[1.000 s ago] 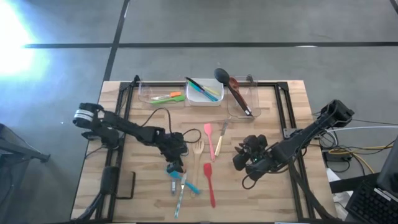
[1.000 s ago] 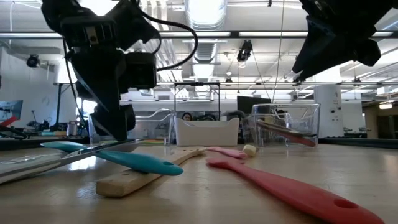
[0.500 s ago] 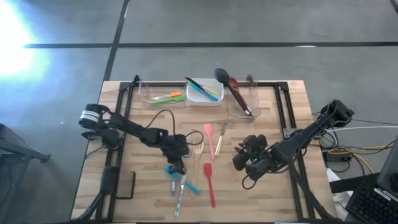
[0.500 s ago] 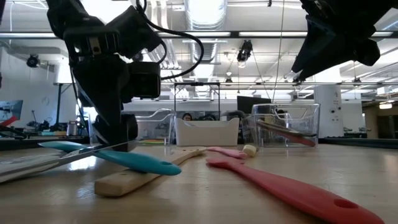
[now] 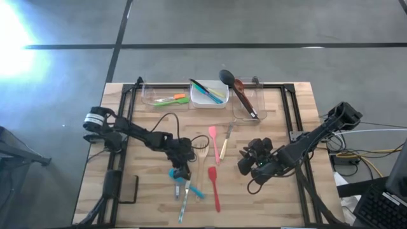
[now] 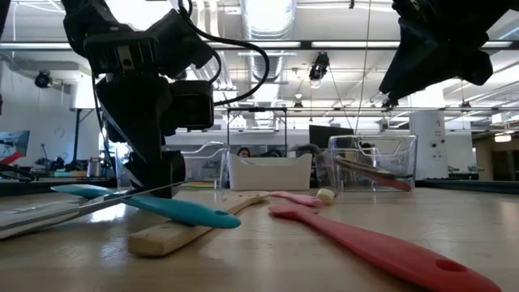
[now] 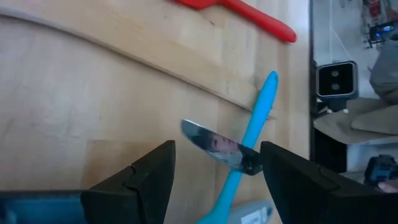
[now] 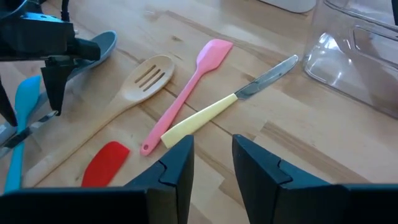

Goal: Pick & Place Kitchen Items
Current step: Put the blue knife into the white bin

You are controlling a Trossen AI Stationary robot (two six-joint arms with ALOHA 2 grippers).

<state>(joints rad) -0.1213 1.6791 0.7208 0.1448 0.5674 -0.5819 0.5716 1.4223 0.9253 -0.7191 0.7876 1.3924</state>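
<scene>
Several kitchen items lie flat on the wooden table: a wooden slotted spoon (image 8: 146, 74), a pink spatula (image 8: 199, 68), a yellow-handled knife (image 8: 230, 102), a red spatula (image 5: 214, 188), a teal utensil (image 7: 256, 109) and a table knife (image 7: 211, 143) crossing it. My left gripper (image 7: 214, 168) stands open just over that crossing, with the knife blade and the teal handle showing between its fingers; I cannot tell whether it touches them. My right gripper (image 8: 212, 163) hovers open above the table, near the yellow-handled knife, holding nothing.
At the far edge stand a clear tub (image 5: 164, 95) with green and orange utensils, a white tub (image 5: 208, 94), and a clear tub (image 5: 247, 105) holding a black ladle. A black frame (image 5: 130, 108) runs along the table's sides. Bare wood lies at the near right.
My left gripper has sunk a little toward the table over the knife and the teal utensil, and its fingers have stayed open. The utensils have stayed where they were.
</scene>
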